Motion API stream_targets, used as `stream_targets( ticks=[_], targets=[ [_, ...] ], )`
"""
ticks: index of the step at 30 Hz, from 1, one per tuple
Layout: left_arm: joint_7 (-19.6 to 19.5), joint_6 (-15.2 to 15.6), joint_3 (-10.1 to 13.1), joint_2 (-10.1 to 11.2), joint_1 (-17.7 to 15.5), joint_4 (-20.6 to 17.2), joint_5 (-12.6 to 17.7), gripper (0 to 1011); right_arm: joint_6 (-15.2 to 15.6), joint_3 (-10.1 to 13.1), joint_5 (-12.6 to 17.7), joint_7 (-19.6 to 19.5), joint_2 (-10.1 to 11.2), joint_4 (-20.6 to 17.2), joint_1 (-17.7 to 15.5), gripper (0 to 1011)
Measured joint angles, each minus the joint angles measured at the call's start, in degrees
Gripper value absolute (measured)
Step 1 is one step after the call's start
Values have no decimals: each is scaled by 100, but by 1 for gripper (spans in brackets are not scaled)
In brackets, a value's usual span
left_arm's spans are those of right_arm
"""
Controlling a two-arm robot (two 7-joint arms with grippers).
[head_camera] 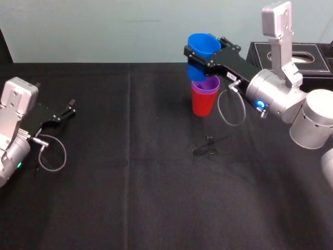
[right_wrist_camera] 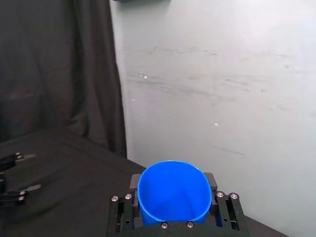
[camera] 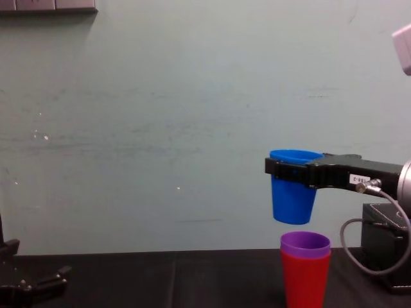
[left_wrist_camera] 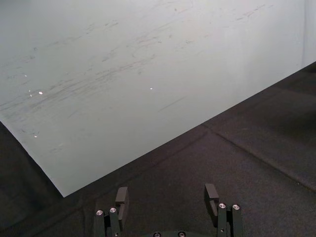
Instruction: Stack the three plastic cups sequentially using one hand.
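My right gripper [head_camera: 199,58] is shut on the blue cup [head_camera: 203,46], with one finger on each side just below the rim. It holds the cup upright in the air. In the chest view the blue cup [camera: 293,196] hangs a short gap above the purple cup [camera: 305,244] and slightly to its left. The purple cup [head_camera: 206,84] sits nested inside the red cup [head_camera: 202,103], which stands on the black table. The right wrist view looks down into the blue cup [right_wrist_camera: 173,190] between the fingers [right_wrist_camera: 134,181]. My left gripper [head_camera: 66,111] rests open at the table's left side.
A black box [head_camera: 291,56] stands at the back right, behind my right arm, also in the chest view as the black box [camera: 385,247]. A small dark scrap [head_camera: 209,148] lies on the black cloth in front of the cups. A pale wall closes the back.
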Motion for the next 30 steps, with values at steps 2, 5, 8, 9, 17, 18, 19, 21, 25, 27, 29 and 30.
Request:
stream_targets(
  ticks=[2,5,8,9,17,18,19,21,25,27,29,30],
  targets=[
    [0,0,0,0,0,0,0,1005,-4,3,10,-19,4,61,40,761],
    [0,0,0,0,0,0,0,1004,-32,7,21,-65,7,215,122,760],
    [0,0,0,0,0,0,0,1005,-58,9,22,-89,7,312,168,761],
    [0,0,0,0,0,0,0,1005,-76,9,20,-98,5,383,201,761],
    [0,0,0,0,0,0,0,1005,-138,2,-31,-142,3,560,259,761],
    [0,0,0,0,0,0,0,1005,-152,-1,-41,-143,1,584,262,760],
    [0,0,0,0,0,0,0,1005,-160,-3,-46,-143,0,596,263,760],
    [0,0,0,0,0,0,0,1005,-178,-9,-61,-143,-6,622,265,760],
    [0,0,0,0,0,0,0,1005,-219,-18,-92,-142,-18,682,268,760],
    [0,0,0,0,0,0,0,1005,-258,-19,-105,-139,-31,749,274,760],
    [0,0,0,0,0,0,0,1005,-292,-22,-118,-137,-43,812,279,761],
    [0,0,0,0,0,0,0,1005,-292,-22,-118,-137,-43,812,279,760]
  ],
)
